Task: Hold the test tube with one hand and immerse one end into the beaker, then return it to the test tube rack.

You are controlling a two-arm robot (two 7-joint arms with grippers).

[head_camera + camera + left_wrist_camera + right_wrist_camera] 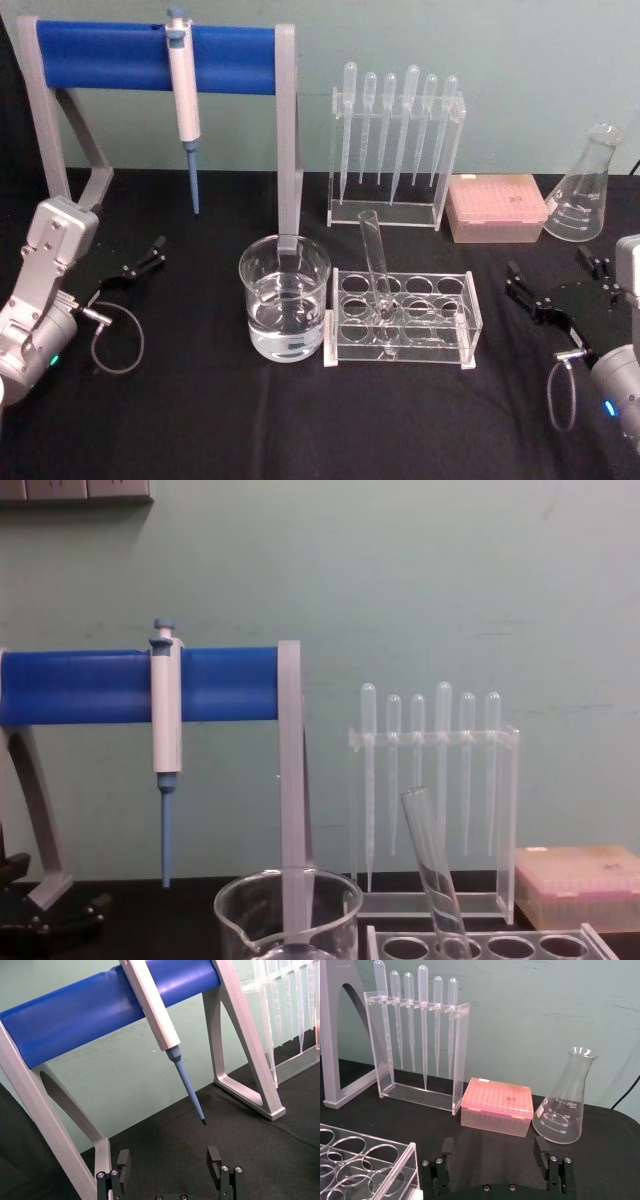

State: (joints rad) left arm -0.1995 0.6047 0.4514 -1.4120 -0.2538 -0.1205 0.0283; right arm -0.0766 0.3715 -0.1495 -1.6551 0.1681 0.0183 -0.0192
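Both grippers idle and spread on the table; test tube seated in its rack

Blue-barred pipettor stand [150, 58] occupies the rear left, the pipettor [183, 95] hanging from it tip down. The beaker [285, 298] stands at centre, part-filled with clear liquid, just left of the clear rack [402, 318]. The test tube [376, 262] sits in a front-row well of that rack, its long axis near upright but tilted, open rim leaning up and left, rounded end down in the well. Left gripper [143, 262] rests at the table's left, jaws released, holding nothing. Right gripper [558, 282] rests at the right, jaws likewise apart and empty, well clear of the rack
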